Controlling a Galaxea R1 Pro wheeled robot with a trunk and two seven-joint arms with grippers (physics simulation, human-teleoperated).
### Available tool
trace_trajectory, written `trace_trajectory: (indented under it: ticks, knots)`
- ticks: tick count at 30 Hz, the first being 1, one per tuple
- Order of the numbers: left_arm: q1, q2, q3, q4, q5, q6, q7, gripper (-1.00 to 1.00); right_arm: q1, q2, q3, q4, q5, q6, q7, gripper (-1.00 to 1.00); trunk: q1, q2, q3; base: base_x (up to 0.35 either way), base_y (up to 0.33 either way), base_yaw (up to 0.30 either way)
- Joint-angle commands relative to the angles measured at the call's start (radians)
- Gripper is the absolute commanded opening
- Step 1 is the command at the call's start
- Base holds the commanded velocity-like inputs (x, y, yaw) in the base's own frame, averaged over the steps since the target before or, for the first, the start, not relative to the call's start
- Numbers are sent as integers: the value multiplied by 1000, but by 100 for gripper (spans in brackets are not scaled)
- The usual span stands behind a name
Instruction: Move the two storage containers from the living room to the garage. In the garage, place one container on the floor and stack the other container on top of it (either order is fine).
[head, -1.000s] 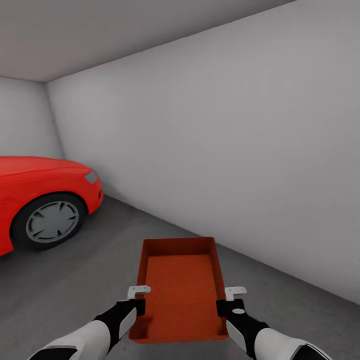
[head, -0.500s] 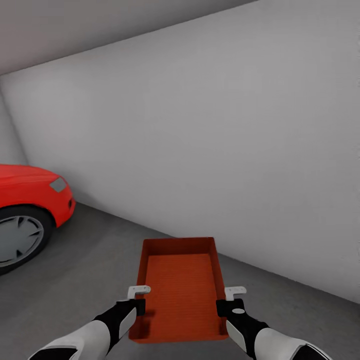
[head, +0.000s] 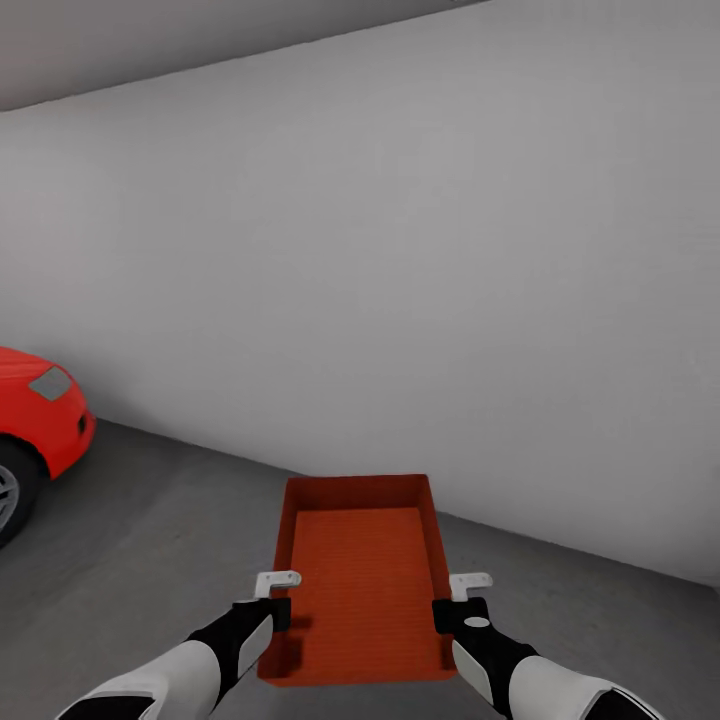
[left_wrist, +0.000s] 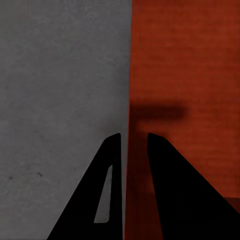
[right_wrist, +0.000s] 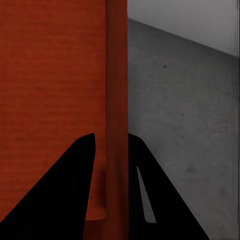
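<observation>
Both grippers, left (head: 280, 596) and right (head: 462, 598), are grasping the container's (head: 362, 585) side walls at lower centre. A car (head: 35, 425) is sitting at the left edge

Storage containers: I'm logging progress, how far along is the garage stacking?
Done: one orange-red storage container has reached the garage, by the red car. In hand: left gripper and right gripper clamp its side walls above the concrete floor. Left: setting it down and stacking the second one.

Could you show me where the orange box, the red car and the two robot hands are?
Storage container (head: 362, 580), head view: its flat bottom.
Red car (head: 45, 410), head view: its front corner.
Left gripper (left_wrist: 134, 142), left wrist view: between fingertips.
Right gripper (right_wrist: 111, 140), right wrist view: between fingertips.
</observation>
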Motion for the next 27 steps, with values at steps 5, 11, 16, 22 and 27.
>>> trace_trajectory:
  ticks: [5,11,16,22,27]
  knots:
    - [0,14,-19,-6,-22,7,24,-100,-2,0,-25,35,-20,-7,-7,-100,0,-2,-2,0,0,-260]
    - [0,14,-19,-6,-21,7,24,-100,-1,0,-25,35,-20,-7,-7,-100,0,-2,-2,0,0,-260]
    - [0,14,-19,-6,-22,7,24,-100,-2,0,-25,35,-20,-7,-7,-100,0,-2,-2,0,0,-260]
    - [0,14,-19,-6,-22,7,24,-100,-2,0,-25,35,-20,-7,-7,-100,0,-2,-2,0,0,-260]
    - [0,14,-19,-6,-22,7,24,-100,-2,0,-25,35,-20,-7,-7,-100,0,-2,-2,0,0,-260]
